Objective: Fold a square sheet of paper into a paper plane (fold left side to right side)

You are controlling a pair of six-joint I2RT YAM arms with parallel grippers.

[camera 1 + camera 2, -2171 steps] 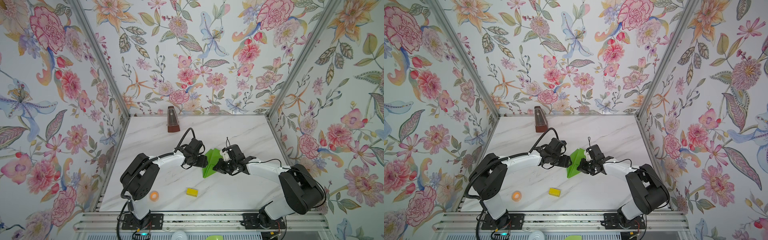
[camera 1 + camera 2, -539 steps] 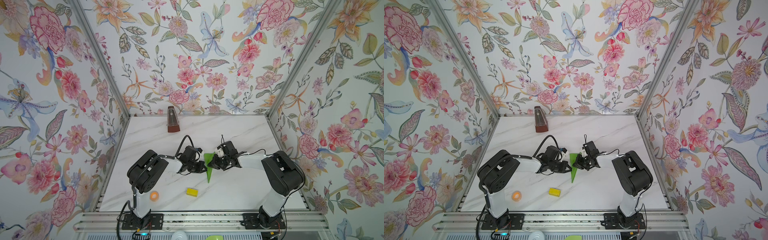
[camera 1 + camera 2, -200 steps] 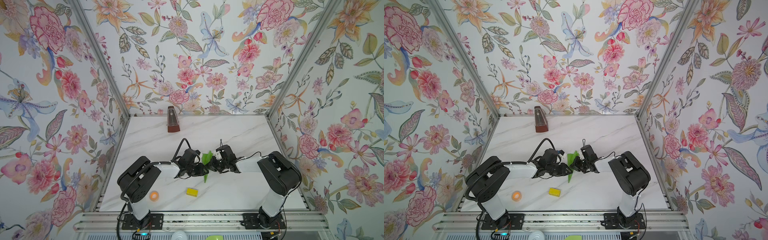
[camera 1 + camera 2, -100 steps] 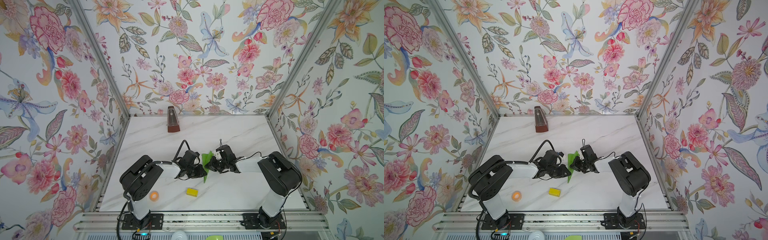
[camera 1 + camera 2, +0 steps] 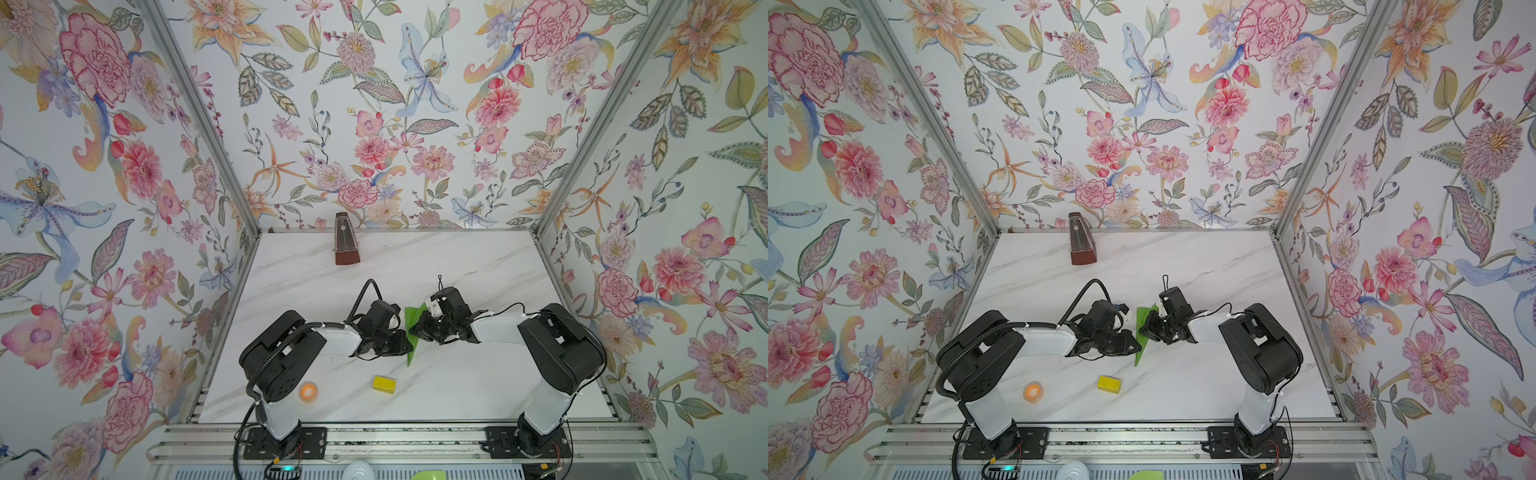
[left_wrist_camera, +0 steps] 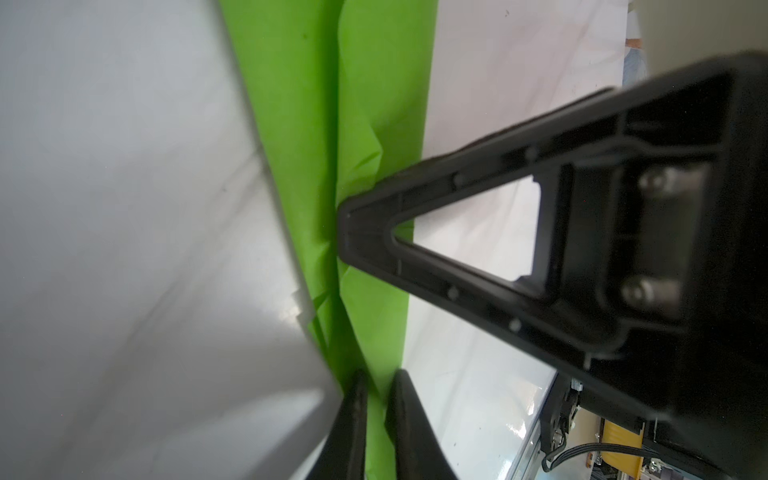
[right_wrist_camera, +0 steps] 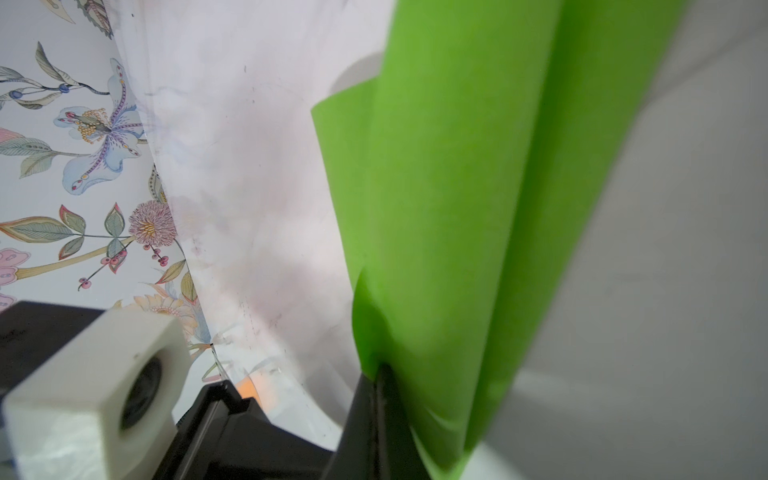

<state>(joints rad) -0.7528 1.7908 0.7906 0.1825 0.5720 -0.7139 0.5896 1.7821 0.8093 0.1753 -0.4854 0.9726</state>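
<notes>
**Position:** The paper plane [image 5: 414, 318] is found near the middle of the marble table [image 5: 457, 270], between the two arms. Its narrow tip is directed toward the yellow block [image 5: 384, 384], close to it.

**Left gripper** [image 6: 380, 415]: observed nearly closed, with a fold of the lime-green paper caught between its fingers.

**Right gripper** [image 7: 380, 374]: observed fully closed, with the paper pinched at its tips on the central crease, a little further along from the left fingers.

Contact between paper and table cannot be determined.
</notes>
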